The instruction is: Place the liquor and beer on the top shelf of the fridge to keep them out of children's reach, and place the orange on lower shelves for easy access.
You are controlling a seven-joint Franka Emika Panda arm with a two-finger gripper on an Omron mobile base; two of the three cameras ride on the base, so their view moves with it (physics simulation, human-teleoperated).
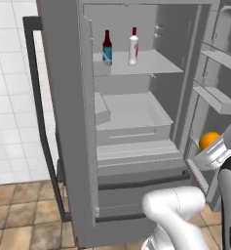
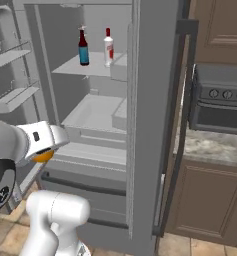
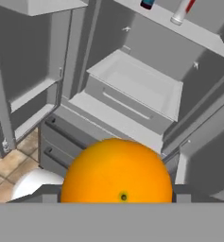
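Hand view gives you the clearest look at the tool: the orange sits right between its two sides, bulging up large at the bottom of that view, and the tool is clenched on it about halfway, its jaws pressed to the fruit on either side. You can see the same grasp from the base cameras. In the left base view the orange peeks out beside the white wrist at the far right, in front of the open right-hand door's racks. In the right base view the orange hangs just under the wrist at the left, in front of the fridge and level with its lower part.

You have the fridge standing open with both doors swung wide. On the top shelf the beer and the liquor stand upright, side by side and slightly apart, beer to the left as you see it from the left base camera. Below them you see the lower shelves, a pale tray-like one with a raised rim and a flat one under it, with a grey bin on the inside of the open left door. The orange is outside the compartment, held in the air and touching no shelf.
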